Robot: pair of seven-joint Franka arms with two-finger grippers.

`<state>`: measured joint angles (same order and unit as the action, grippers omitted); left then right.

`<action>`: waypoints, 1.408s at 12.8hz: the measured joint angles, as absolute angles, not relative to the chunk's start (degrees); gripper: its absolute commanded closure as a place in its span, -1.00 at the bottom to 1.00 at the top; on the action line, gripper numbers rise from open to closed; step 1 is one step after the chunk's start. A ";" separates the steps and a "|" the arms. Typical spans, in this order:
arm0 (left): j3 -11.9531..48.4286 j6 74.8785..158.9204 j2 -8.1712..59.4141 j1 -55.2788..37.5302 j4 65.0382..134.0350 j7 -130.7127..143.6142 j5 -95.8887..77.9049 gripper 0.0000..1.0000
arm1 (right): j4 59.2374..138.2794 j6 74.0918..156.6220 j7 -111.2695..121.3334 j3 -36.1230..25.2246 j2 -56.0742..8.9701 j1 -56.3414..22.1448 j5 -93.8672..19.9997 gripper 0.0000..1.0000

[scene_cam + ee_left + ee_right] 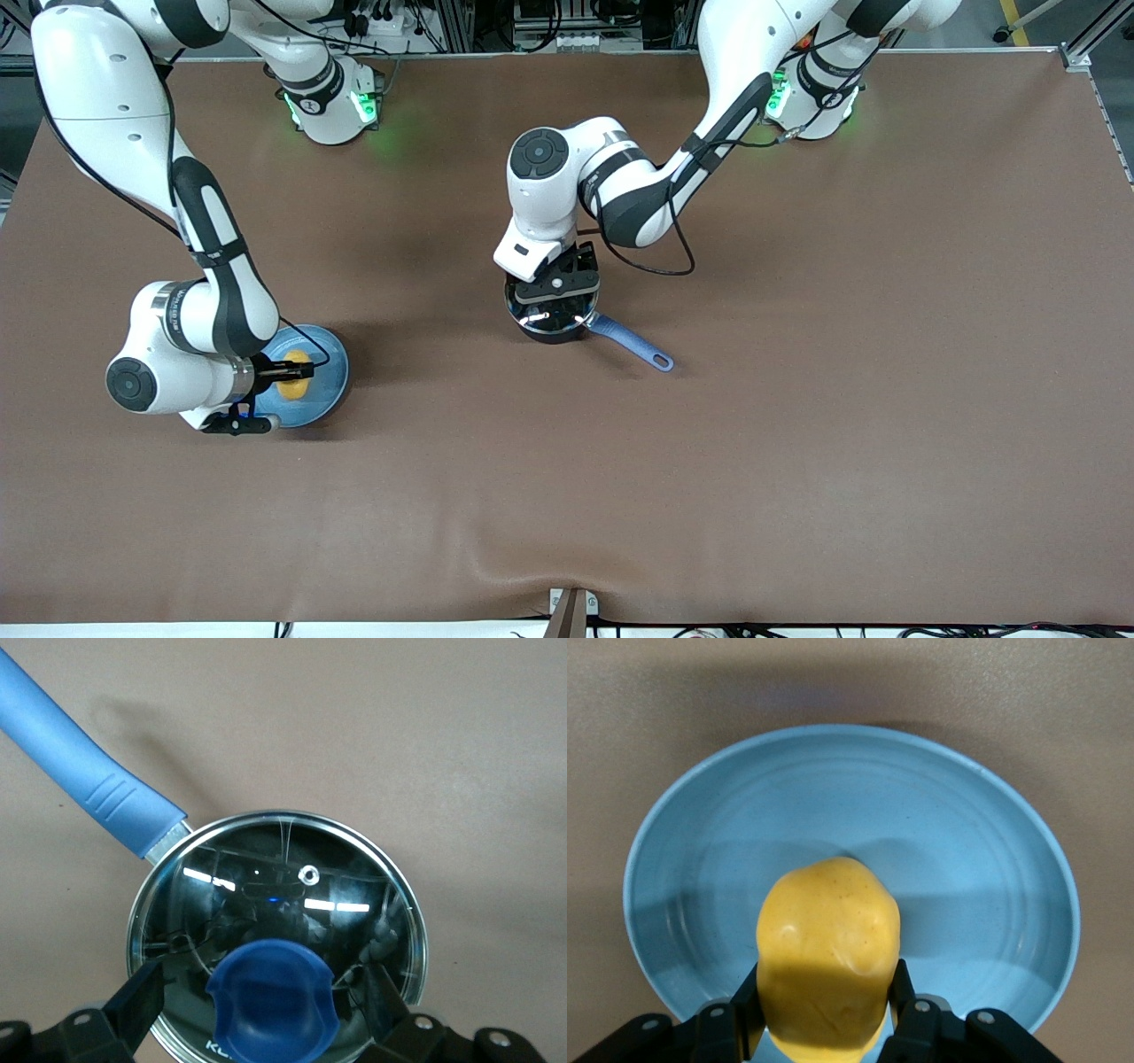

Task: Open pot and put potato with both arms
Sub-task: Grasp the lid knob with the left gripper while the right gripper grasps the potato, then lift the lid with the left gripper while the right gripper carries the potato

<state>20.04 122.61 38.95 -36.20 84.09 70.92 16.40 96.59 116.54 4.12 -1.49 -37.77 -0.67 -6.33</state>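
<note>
Front view has the small round black saucepan (pixel 551 319) sitting around the middle of the frame on the brown table (pixel 886 354), its long blue handle (pixel 631 343) pointing toward the lower right of the frame, and its glass lid (pixel 283 904) is on. Left gripper (pixel 556 297) sits right on top of the pot; in the left wrist view its black fingers (pixel 137 1001) are spread apart on either side of the lid's round blue knob (pixel 275 1001), near it, but I can't say they're actually touching it, so it looks open with nothing grabbed. Over at the lower left of the front frame, the right gripper (pixel 292 377) is down at the flat round light-blue plate (pixel 332 377). Right wrist view shows its fingers (pixel 749 1010) pressed against both sides of the smooth yellow-orange oval potato (pixel 830 957), so it's clamped on that, with the potato over the plate's middle. Can't tell if the potato rests on the plate or is lifted off it. Pot and plate are well apart.
</note>
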 measured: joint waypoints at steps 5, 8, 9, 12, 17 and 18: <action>20.03 122.61 39.03 -37.11 84.09 74.22 16.40 -1.00 | 93.72 115.37 4.25 -1.18 -36.52 -0.87 -6.35 0.69; 19.97 122.60 39.08 -37.10 84.09 76.13 16.40 -1.00 | 92.11 114.00 4.40 -0.63 -34.08 -2.94 -6.53 0.70; 19.97 122.60 39.21 -37.10 84.10 77.38 16.40 -1.00 | 91.95 113.98 4.37 -0.53 -33.31 -4.29 -6.82 0.70; 19.92 122.57 39.70 -37.10 84.10 79.36 16.40 -0.74 | 91.43 113.97 4.27 -0.39 -32.15 -8.08 -9.56 0.85; 19.87 122.55 39.91 -37.05 84.04 80.01 16.40 1.00 | 90.75 113.97 -0.09 -0.33 -30.77 -12.49 -13.32 1.00; 19.88 122.54 39.92 -37.04 84.04 80.38 16.40 1.00 | 90.74 113.93 -0.45 -0.33 -30.57 -12.85 -14.37 1.00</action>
<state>19.88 122.54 39.92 -37.04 84.04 80.38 16.40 90.74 113.93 -0.45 -0.33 -30.57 -12.85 -14.37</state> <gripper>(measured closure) 0.401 0.427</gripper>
